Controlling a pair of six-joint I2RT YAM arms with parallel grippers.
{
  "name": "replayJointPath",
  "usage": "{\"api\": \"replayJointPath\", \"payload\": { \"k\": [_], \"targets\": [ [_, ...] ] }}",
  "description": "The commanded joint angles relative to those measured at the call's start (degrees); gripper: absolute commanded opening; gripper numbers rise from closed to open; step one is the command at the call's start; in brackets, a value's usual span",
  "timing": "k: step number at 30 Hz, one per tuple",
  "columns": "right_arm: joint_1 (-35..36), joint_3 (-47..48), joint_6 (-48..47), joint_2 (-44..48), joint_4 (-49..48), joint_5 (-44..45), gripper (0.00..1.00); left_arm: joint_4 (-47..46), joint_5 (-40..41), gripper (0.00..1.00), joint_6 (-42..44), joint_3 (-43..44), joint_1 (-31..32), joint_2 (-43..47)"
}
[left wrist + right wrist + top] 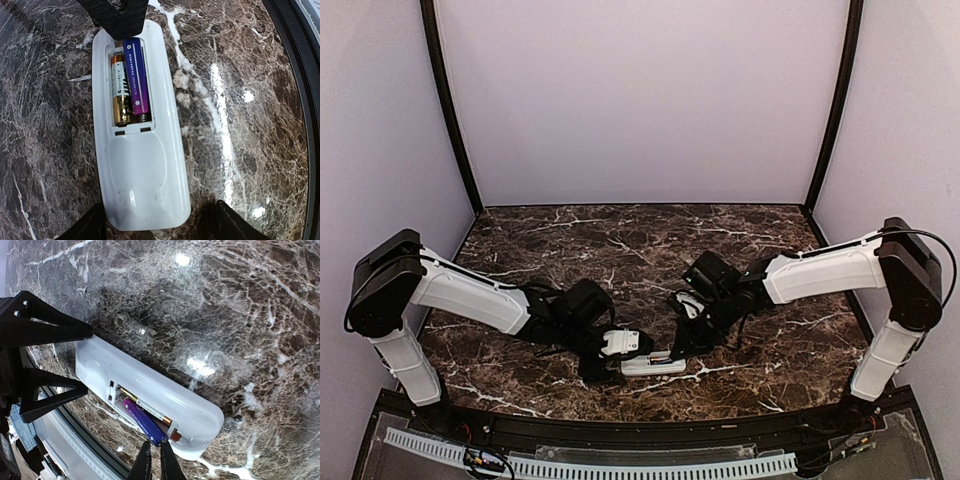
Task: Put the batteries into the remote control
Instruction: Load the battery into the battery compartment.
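Right gripper (156,467): fingers pinched nearly together, nothing between them, tips at near end of purple battery (145,422). This battery lies lengthwise in battery bay (114,49) beside gold-and-black battery (119,95) and looks not fully seated. Remote control (142,175) rests back-up on marble tabletop (225,315). Its long axis runs from your right gripper toward left gripper (85,359), which sits part open at far end. Your right arm sits nearer; judged next move: press straight down.

- Bright, even light from above; shadows faint.
- White glare spots on the glossy surface (220,100).
- The remote control (145,175) looks sharp; my wrist views bend at edges.
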State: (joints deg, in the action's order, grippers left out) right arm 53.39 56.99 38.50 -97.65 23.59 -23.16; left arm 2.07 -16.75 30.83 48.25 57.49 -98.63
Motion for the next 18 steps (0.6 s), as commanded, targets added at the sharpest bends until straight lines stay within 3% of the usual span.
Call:
{"api": "replayJointPath", "payload": {
  "k": [1, 18],
  "targets": [
    [0.55, 0.14, 0.19, -1.53, -1.8, -0.48, 0.05, 0.58, 0.4, 0.73, 0.64, -0.88, 0.25, 1.49],
    [1.99, -0.93, 1.34, -3.77, -4.16, -0.6, 0.0, 0.82, 0.76, 0.72, 0.73, -0.61, 0.26, 1.33]
  ]
}}
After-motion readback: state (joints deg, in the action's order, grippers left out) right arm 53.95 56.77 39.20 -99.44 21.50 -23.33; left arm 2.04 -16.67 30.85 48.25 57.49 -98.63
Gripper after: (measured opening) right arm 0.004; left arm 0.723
